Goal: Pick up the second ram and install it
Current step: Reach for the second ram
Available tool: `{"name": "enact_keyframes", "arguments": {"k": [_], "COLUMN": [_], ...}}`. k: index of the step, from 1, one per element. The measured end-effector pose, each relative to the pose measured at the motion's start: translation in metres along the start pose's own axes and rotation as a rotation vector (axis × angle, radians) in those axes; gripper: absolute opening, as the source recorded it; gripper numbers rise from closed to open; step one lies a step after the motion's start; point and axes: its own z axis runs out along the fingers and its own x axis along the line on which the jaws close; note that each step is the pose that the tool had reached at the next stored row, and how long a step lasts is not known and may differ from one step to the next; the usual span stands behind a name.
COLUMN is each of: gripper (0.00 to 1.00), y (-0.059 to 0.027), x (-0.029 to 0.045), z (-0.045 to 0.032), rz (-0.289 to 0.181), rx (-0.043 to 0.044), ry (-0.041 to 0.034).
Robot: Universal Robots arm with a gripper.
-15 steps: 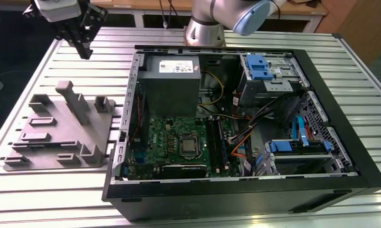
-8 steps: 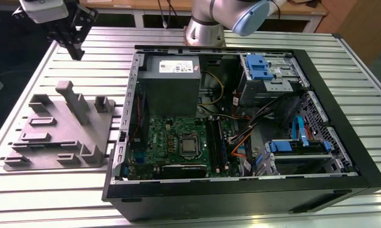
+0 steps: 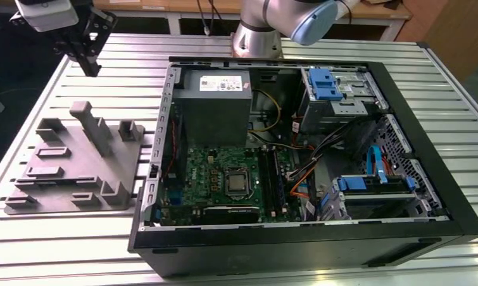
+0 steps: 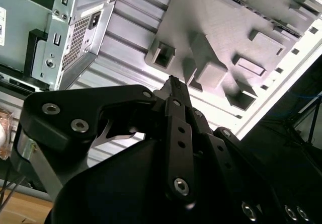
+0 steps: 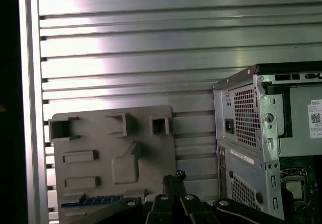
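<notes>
The second ram (image 5: 93, 200) is a thin blue-green strip lying in a slot of the grey fixture tray (image 5: 100, 143), partly hidden behind the gripper body. My gripper (image 3: 90, 67) hangs high over the table's far corner on the exterior view's left, beyond the grey fixture tray (image 3: 72, 173) and well above it. Its black fingertips (image 4: 173, 83) meet at a point, shut with nothing between them. In the first wrist view the gripper (image 5: 174, 176) shows over the tray's edge, beside the ram's slot.
An open black computer case (image 3: 303, 238) lies on the slatted aluminium table (image 3: 64, 250), to the exterior view's right of the tray. Inside are the green motherboard (image 3: 215, 173), a grey power supply (image 3: 215, 107), cables and blue-tabbed drive bays (image 3: 326, 83). A tall post (image 3: 92, 128) rises from the tray.
</notes>
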Motion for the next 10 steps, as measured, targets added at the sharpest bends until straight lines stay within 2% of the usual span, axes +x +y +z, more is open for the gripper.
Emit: {"name": "enact_keyframes", "arguments": {"k": [10], "gripper": [0.07], "y": [-0.0055], "x": [0.0061], "z": [0.0036], "rz": [0.0], "rx": [-0.0001], "ry": [-0.0001]}}
